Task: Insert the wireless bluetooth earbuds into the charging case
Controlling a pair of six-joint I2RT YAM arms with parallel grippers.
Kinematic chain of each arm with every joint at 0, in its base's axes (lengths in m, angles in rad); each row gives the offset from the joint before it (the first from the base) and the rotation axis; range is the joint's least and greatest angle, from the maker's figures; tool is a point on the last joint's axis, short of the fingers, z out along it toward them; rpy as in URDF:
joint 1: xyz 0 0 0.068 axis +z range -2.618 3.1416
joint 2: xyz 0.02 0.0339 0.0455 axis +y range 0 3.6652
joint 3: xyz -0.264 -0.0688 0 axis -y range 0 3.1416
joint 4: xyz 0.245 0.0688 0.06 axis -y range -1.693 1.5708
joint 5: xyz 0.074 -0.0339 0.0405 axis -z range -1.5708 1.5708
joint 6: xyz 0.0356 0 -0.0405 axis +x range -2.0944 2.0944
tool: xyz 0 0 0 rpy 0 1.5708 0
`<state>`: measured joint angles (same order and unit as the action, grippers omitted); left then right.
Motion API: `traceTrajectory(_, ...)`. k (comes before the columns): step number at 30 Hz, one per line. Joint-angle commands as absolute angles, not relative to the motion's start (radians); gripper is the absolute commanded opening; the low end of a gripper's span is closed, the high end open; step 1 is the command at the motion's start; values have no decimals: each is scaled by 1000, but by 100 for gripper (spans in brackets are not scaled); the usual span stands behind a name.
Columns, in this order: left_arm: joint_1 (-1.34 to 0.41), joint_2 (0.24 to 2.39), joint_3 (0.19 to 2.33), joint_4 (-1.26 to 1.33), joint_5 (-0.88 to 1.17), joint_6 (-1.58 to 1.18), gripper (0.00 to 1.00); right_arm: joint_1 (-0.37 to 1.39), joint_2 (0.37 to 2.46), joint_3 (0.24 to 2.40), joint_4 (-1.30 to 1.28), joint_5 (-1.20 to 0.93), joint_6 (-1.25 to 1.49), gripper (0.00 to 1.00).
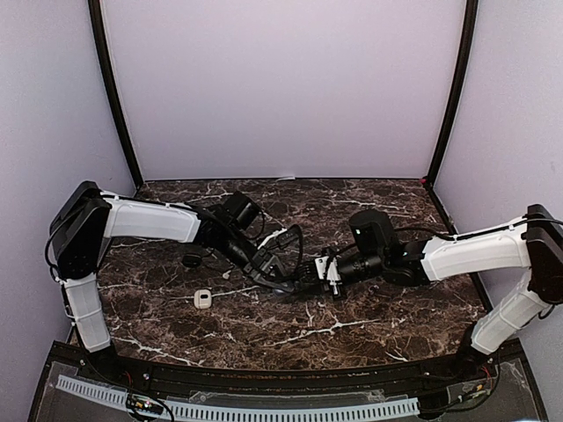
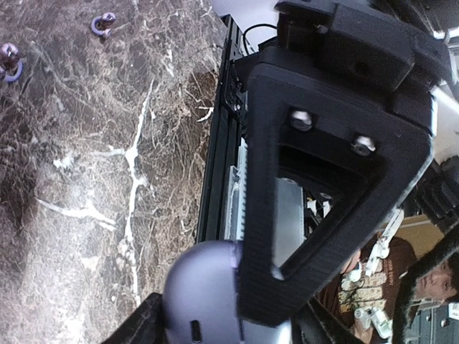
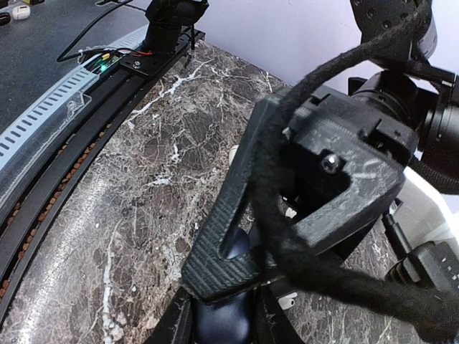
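Only marking to be made out on the charging case (image 2: 201, 297): a small dark oblong low on its shell, too small to read. Rounded and smooth, pale lavender-grey in the left wrist view, dark blue (image 3: 224, 319) in the shade of the right wrist view. Placed about the middle of the worktop (image 1: 369, 330), at the meeting point of the left arm (image 1: 149, 220) and the right arm (image 1: 475, 251), tip to tip. Mostly hidden from the top view by the two black heads.

Left jaws: one on each side of the case, at the bottom of the left wrist view. Cannot tell whether pressing on it or just clear. Right jaws: likewise either side of the case, with one black triangular finger (image 2: 262, 215) lying across its front. Cannot tell whether clamped or merely close.

Much in the way in the right wrist view: a ribbed black finger (image 3: 229, 215) of the left arm and a thick braided black cable (image 3: 323, 276), covering most of the case.

Two tiny earbuds (image 2: 104, 24) out on bare marble, dark with purplish rings, the second earbud (image 2: 8, 61) at the picture's left margin. Both apart from each other, well away from the case and outside it.

Left of the middle in the top view: a small white case (image 1: 203, 300) with a dark dot, a small dark piece (image 1: 192, 260) and a tiny pale piece (image 1: 227, 273), the last two too small to name, all lying apart.

Along the near edge: a black rail (image 2: 215, 179), a white slotted cable duct (image 1: 264, 410) and a green light (image 3: 100, 66) on a small board. Beyond that edge, a person's face (image 2: 434, 287).
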<state>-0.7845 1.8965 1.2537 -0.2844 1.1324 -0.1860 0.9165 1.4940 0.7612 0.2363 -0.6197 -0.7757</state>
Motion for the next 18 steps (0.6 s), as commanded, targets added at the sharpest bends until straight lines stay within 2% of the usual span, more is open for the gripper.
traceTrajectory(1, -792, 1769, 1227, -205, 1101, -150, 85, 913, 1481, 742, 281, -604, -698, 17)
traceTrajectory(3, -788, 1723, 1200, -157, 1076, -157, 97, 911, 1467, 731, 303, -592, -662, 17)
traceTrajectory(4, -784, 1698, 1184, -136, 1062, -161, 99, 910, 1459, 727, 307, -585, -645, 16)
traceTrajectory(11, -733, 1449, 1019, 76, 830, -195, 99, 910, 1379, 681, 308, -546, -543, 14)
traceTrajectory(18, -715, 1122, 572, 579, 444, -231, 99, 905, 1309, 608, 349, -500, -424, 14)
